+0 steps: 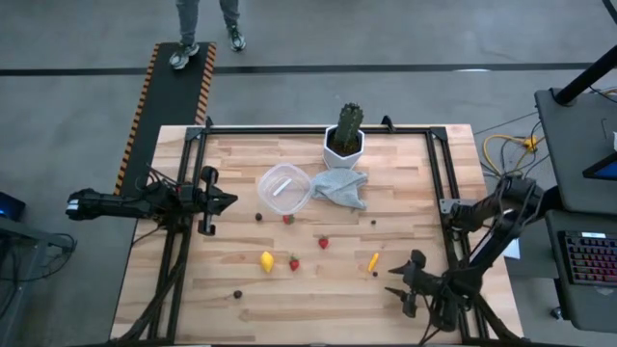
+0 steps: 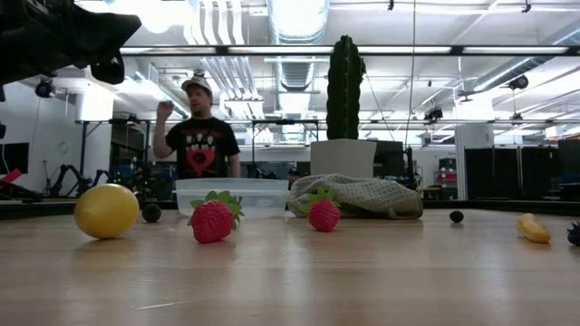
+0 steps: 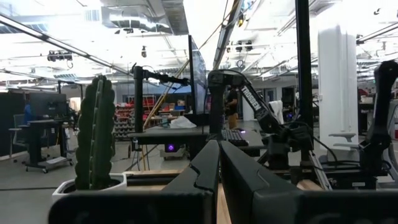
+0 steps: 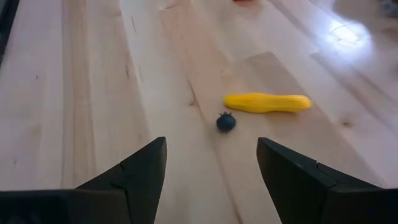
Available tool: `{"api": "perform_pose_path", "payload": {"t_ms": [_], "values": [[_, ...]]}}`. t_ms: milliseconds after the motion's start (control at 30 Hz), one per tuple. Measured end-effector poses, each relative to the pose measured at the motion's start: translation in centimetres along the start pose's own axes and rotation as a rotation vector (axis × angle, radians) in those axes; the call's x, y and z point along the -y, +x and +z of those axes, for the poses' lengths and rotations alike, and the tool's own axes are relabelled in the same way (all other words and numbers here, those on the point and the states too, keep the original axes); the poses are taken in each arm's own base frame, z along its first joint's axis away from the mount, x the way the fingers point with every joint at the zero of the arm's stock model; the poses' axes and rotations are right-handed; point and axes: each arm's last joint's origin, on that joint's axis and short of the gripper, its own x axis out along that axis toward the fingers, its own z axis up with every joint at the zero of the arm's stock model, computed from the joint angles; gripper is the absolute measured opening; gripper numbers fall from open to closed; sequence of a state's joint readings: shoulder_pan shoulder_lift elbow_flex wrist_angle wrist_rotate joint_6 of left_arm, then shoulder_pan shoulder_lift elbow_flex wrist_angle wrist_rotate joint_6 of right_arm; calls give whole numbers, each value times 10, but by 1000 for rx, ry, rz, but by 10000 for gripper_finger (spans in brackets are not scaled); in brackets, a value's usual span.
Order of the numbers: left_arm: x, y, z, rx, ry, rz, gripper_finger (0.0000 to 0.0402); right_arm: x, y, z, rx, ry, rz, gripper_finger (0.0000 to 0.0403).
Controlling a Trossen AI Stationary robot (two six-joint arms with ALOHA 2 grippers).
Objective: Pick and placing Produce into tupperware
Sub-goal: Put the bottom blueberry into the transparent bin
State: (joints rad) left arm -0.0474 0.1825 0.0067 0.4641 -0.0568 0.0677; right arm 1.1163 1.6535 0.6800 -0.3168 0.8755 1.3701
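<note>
On the pale wooden bench (image 1: 318,289), the right gripper (image 1: 405,286), jaws part open and empty, faces a tiny dark round berry (image 4: 226,122) near the right edge: probably light, rigid, roll-prone; grasp across its middle.

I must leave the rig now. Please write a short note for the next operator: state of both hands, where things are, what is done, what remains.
Left hand: shut, empty, raised at the table's left edge.
Right hand: open, empty, low over the wood, facing a small dark round berry and a long yellow-orange carrot-like piece.
Clear plastic tupperware: empty, beside the pale cloth.
Nothing placed yet. Yellow lemon, three red strawberries and the dark berries all remain on the table.
</note>
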Motion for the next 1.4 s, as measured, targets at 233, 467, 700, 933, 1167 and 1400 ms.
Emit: {"api": "perform_pose_path", "payload": {"t_ms": [233, 467, 700, 933, 1167, 1400], "values": [[0, 0, 0, -1, 0, 0, 0, 0, 17, -6, -8, -16, -40, 242], [0, 0, 0, 0, 0, 0, 0, 1, 28, -5, -16, -8, -65, 242], [0, 0, 0, -1, 0, 0, 0, 1, 37, -5, -35, -10, -74, 242], [0, 0, 0, 1, 0, 0, 0, 0, 44, -2, -25, -16, -76, 242], [0, 0, 0, -1, 0, 0, 0, 0, 46, -1, -26, -10, -76, 242], [0, 0, 0, 0, 0, 0, 0, 0, 47, 0, -28, -11, -71, 242]]}}
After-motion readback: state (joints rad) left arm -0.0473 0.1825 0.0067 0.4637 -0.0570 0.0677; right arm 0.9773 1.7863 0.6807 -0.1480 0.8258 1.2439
